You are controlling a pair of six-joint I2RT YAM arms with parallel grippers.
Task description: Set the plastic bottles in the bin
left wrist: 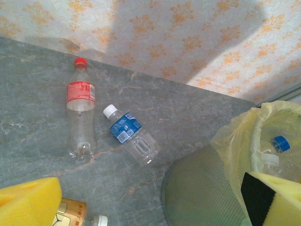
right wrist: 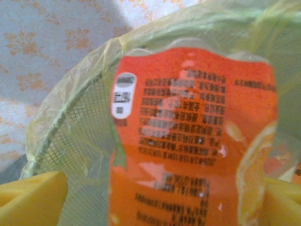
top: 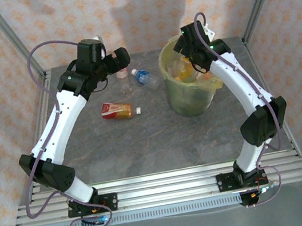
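orange-label bottle (right wrist: pixel 193 141): clear plastic with a glossy orange wrap and dark print. Blurred at close range. It sits at the bin mouth, between the right pads.
bin (top: pixel 190 99): round, tapered, yellow-green and translucent, with a mesh-textured wall. A thin, crinkled yellowish bag (left wrist: pixel 235 141) is folded over the rim. It stands at the back of the table, just right of centre.
bin contents: more bottles are inside, one with a blue cap (left wrist: pixel 281 142).
right gripper (right wrist: pixel 167 179): over the bin mouth, yellow foam pads spread. There is a clear gap between one pad and the orange wrap. Can't tell if the other pad touches.
loose bottles: all lying flat left of the bin. The red-label bottle (left wrist: pixel 81 113) has a red cap. The blue-label bottle (left wrist: pixel 129 134) has a white cap, just beside it but apart. The amber-label bottle (top: pixel 117 110) has a white cap and lies nearer the arms.
left gripper (left wrist: pixel 153 188): pads spread wide, hovering above the loose bottles at the back of the table.
table (top: pixel 145 148): grey, marble-look slab.
obstruction: in the top view the right arm (top: pixel 239 84) covers part of the bin mouth.
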